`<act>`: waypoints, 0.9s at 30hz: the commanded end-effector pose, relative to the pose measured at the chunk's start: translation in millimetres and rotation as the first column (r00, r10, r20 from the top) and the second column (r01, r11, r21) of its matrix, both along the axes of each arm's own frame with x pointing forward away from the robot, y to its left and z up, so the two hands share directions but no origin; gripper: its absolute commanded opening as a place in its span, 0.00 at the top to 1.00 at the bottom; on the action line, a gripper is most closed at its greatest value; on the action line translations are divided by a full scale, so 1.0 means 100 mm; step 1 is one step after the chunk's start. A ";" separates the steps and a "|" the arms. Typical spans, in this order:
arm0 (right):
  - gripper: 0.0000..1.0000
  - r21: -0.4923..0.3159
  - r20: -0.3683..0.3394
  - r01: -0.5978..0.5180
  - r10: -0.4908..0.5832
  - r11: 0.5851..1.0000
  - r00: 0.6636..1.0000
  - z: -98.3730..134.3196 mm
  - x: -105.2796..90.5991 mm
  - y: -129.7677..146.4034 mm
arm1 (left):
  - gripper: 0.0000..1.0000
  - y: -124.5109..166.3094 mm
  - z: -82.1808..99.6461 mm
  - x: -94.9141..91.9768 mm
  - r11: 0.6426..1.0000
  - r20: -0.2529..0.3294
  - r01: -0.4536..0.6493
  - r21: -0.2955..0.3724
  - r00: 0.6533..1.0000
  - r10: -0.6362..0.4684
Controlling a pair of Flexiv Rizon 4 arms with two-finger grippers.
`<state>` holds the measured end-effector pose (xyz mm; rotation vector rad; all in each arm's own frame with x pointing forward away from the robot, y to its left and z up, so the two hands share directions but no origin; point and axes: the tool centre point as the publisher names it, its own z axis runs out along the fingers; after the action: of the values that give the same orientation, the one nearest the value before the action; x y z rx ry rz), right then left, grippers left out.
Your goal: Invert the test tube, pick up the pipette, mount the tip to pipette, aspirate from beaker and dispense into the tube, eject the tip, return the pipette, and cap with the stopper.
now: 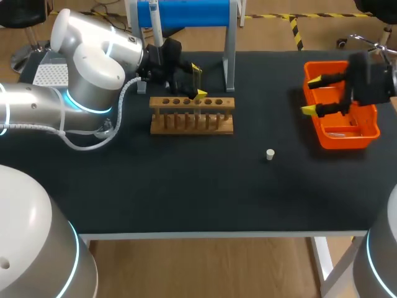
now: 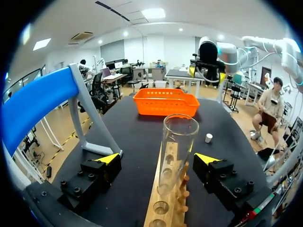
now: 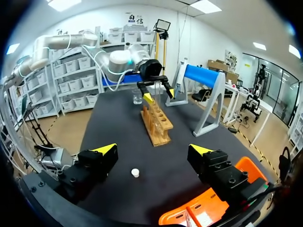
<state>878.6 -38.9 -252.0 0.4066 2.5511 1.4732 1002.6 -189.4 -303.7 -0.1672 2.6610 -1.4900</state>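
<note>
Black matte tabletop (image 1: 186, 186); item: glass test tube (image 2: 177, 142), standing mouth-up in a wooden rack (image 1: 192, 124), upper centre of the head view.
Tube: clear, smooth, thin-walled cylinder with an open rim; judged light, slippery and fragile, best taken at mid-body above the rack with gentle pressure. Left gripper (image 1: 197, 81): straddles the tube, yellow-tipped fingers spread, neither touching the glass. Rack: pale wood, one row of round holes, pegs along its side. Stopper (image 1: 270, 154): small, whitish plug, right of centre, well apart from the rack. Orange basket (image 1: 325, 64): slatted plastic, right edge; right gripper (image 1: 312, 95) above it, fingers spread, holding nothing. Blue-barred stand (image 1: 186, 12): top centre, behind the rack.
</note>
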 end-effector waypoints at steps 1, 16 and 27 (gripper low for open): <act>0.00 -0.001 -0.001 -0.003 0.003 1.000 1.000 0.03 -0.03 -0.04 | 0.00 0.00 -0.01 0.01 1.000 -0.001 0.003 -0.002 1.000 -0.003; 0.00 -0.005 -0.008 0.077 -0.077 0.997 0.997 -0.37 -0.52 -0.30 | 0.00 0.00 -0.01 0.01 1.000 -0.001 0.003 -0.002 1.000 -0.003; 0.00 -0.066 -0.033 0.120 -0.123 0.991 0.992 -0.77 -0.69 -0.15 | 0.00 0.00 -0.01 0.01 1.000 -0.001 0.003 -0.002 1.000 -0.003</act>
<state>809.5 -64.8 -321.6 0.5556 2.5579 1.3855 1002.6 -189.4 -303.7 -0.1673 2.6610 -1.4900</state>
